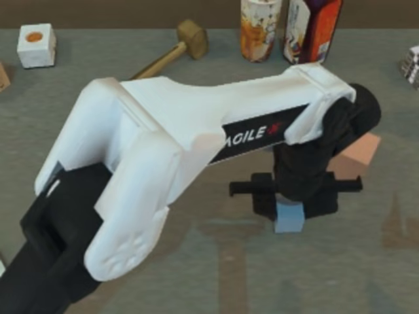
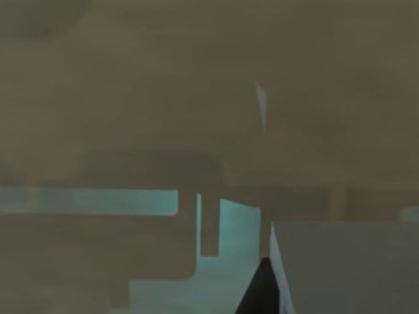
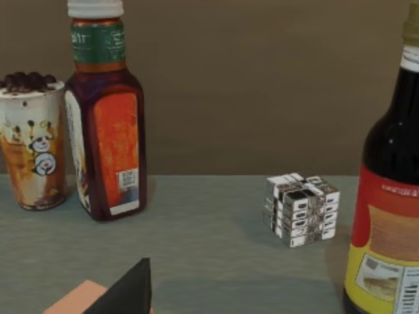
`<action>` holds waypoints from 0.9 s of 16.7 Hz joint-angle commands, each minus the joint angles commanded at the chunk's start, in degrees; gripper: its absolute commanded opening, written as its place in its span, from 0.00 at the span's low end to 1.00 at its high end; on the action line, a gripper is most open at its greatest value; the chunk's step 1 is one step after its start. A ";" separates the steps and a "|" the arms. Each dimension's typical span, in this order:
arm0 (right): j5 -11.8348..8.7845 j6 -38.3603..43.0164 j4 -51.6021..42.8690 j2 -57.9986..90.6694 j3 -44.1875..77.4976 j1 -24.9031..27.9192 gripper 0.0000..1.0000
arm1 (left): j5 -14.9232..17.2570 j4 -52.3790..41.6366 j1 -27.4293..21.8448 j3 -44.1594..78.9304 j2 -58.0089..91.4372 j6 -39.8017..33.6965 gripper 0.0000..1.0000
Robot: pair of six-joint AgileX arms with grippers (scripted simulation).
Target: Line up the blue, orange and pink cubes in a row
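The left arm is reaching across the counter (image 1: 366, 275), and the left claw (image 1: 289, 203) is hovering directly over the blue cube (image 1: 289, 218), just right of the counter centre in the top view. The claw body is hiding the fingertips, so whether they are spread clear of the cube or pinching it cannot be told; the left wrist view is showing a greyish face close to the lens.

The orange cube (image 1: 360, 156) is lying near the blue cube, at about 2 o'clock from it, partly hidden behind the left wrist. In the right wrist view a corner of it (image 3: 75, 297) is showing beside a dark finger of the right claw (image 3: 127, 291), whose state also cannot be told. The pink cube is not appearing in any view and may be lying under the left arm.

Handling judgement:
- The blue cube is looking small, rigid and light, with matte faces that should hold without slipping.
- Grip should be taken on two opposite vertical faces, centred, with the fingers square to them.
- An off-centre grip is likely to twist so small a cube.

Bystanders: hammer (image 1: 173, 51), white cube (image 1: 36, 45), sauce bottle (image 3: 106, 124), cup (image 3: 29, 140), puzzle cube (image 3: 301, 209).
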 joint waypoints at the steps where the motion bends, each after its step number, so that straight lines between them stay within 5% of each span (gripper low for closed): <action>1: 0.00 0.00 0.00 0.00 0.00 0.00 1.00 | 0.00 0.00 0.00 0.00 0.00 0.00 0.00; 14: 0.00 0.00 0.00 0.00 0.00 0.00 1.00 | 0.00 0.00 0.00 0.00 0.00 0.00 0.98; 15: 0.00 0.00 0.00 0.00 0.00 0.00 1.00 | 0.00 0.00 0.00 0.00 0.00 0.00 1.00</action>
